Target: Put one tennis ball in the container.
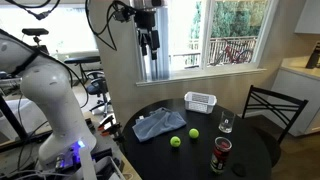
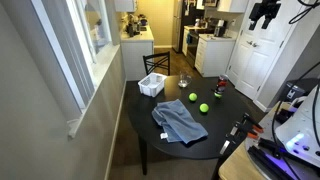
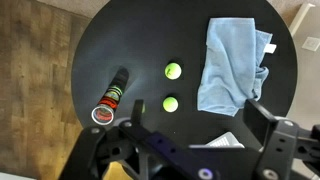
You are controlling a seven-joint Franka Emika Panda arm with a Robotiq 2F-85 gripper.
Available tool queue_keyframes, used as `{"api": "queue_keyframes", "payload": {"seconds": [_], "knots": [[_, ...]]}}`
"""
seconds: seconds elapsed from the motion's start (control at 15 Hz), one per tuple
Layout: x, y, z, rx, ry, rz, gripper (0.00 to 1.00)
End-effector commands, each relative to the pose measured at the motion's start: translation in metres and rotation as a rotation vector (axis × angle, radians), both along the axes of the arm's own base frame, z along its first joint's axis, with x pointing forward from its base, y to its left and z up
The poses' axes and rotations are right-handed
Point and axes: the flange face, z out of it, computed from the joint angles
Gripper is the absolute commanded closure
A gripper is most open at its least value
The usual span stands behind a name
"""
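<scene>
Arm: the white robot arm (image 1: 55, 90) is seen at the side of an exterior view, beside the table.
Table: a round black table (image 1: 190, 162) (image 2: 140, 115) (image 3: 130, 40) carries all the loose things; it is set near a window.
Chair: a dark chair (image 1: 272, 108) is drawn up at the table's edge.
Towel: a crumpled blue-grey towel (image 1: 157, 126) (image 2: 180, 123) (image 3: 232, 65) is spread on the table, just beside the balls but not touching them.
White container: a slatted white container (image 1: 200, 101) (image 2: 151, 85) is placed at the table's window side, well apart from the claw. A pale patch low in the wrist view is possibly its rim, though this cannot be told.
Claw: the claw (image 1: 148, 44) (image 2: 263, 15) (image 3: 188, 140) is held high above the table, its fingers spread wide apart with nothing between them. In the wrist view the fingers (image 3: 275, 135) are seen at the lower edge.
Can: a dark can with a red top (image 1: 221, 152) (image 2: 218, 88) (image 3: 111, 97) is stood upright near the table's edge, on the far side of the balls from the towel.
Glass: a clear glass (image 1: 226, 124) (image 2: 184, 80) is stood between the can and the white container.
Tennis balls: two yellow-green tennis balls are laid on the bare table near its middle, close to each other but not touching, between the towel and the can. One tennis ball (image 1: 175, 141) (image 2: 204, 108) (image 3: 170, 103) is seen nearer the can, the other ball (image 1: 193, 132) (image 2: 193, 98) (image 3: 173, 71) nearer the white container. Neither is inside the container, and neither is touched by the claw.
</scene>
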Motion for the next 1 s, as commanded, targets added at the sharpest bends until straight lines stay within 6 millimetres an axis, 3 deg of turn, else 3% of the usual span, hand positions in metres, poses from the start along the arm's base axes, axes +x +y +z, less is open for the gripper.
{"api": "queue_keyframes", "payload": {"seconds": [0.0, 0.53, 0.67, 0.93], "knots": [[0.000, 0.000, 0.001, 0.000, 0.001, 0.000, 0.00], [0.003, -0.010, -0.001, 0.024, -0.009, -0.027, 0.00], [0.014, -0.025, -0.006, 0.060, -0.018, -0.066, 0.00], [0.060, -0.058, -0.025, 0.194, -0.054, -0.179, 0.00]]}}
